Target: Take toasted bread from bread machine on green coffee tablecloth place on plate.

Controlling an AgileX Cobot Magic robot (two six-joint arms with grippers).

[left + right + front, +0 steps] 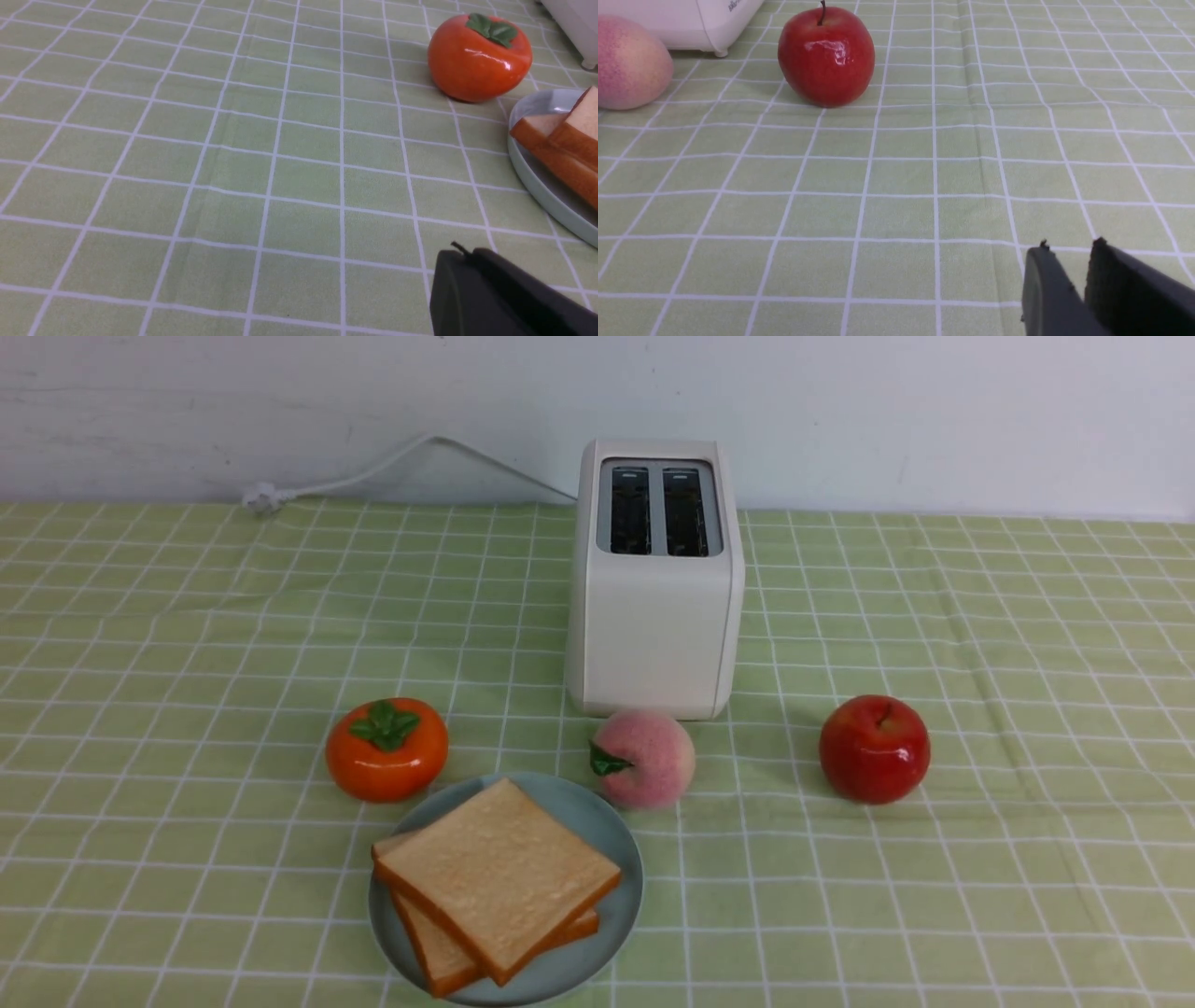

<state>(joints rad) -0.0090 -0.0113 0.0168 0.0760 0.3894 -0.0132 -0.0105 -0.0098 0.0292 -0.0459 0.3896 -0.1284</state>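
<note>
Two slices of toasted bread lie stacked on the pale blue plate (pixel 602 821) near the front of the green coffee tablecloth (pixel 187 663). The top slice (pixel 499 873) sits askew over the lower one (pixel 439 957). Behind them stands the cream-white bread machine (pixel 653 616), and both of its slots look empty. Neither arm shows in the front view. In the left wrist view my left gripper (pixel 460 253) hovers shut over bare cloth, with the plate's rim (pixel 551 198) and the toast's crust (pixel 560 149) off to one side. My right gripper (pixel 1071 247) stands slightly open over the cloth, holding nothing.
An orange persimmon (pixel 386 749) sits left of the plate. A peach (pixel 644 758) lies just in front of the bread machine, and a red apple (pixel 875 748) sits to the right. The white cord (pixel 373 471) runs along the back wall.
</note>
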